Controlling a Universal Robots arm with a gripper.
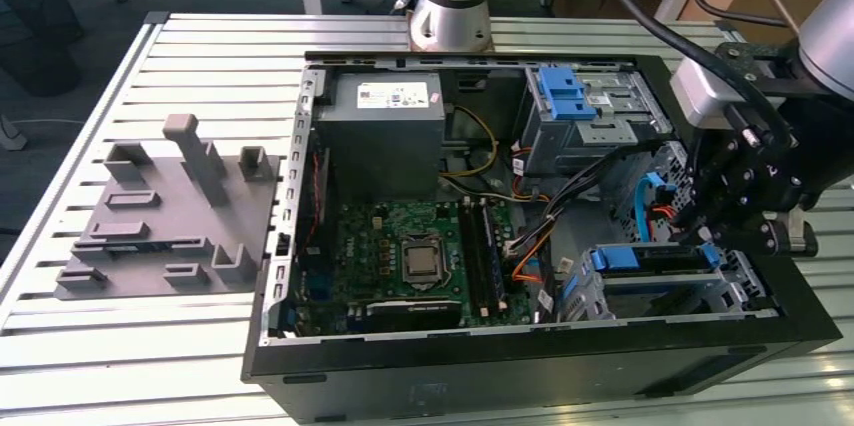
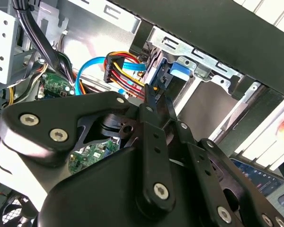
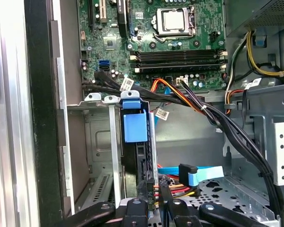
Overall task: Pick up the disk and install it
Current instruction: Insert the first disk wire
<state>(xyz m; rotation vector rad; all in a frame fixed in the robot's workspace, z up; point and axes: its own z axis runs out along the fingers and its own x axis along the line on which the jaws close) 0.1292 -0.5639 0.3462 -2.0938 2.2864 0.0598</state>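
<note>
Black gripper [image 1: 738,208] hangs over open black PC case's [image 1: 534,366] right edge, above blue-railed disk [image 1: 654,259] in lower bay; grey 3D-printed fixture [image 1: 167,216] on slatted aluminium table's [image 1: 120,356] left side.

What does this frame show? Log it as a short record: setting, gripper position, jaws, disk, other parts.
setting: open computer case lying on a slatted metal table
gripper position: gripper inside the case at the exterior view's right, over the drive bay
jaws: slightly open
disk: disk stands on edge in the bay slot, its blue tab up, just ahead of the gripper in the first wrist view
other parts: motherboard, grey power supply, grey fixture tray on the table
</note>
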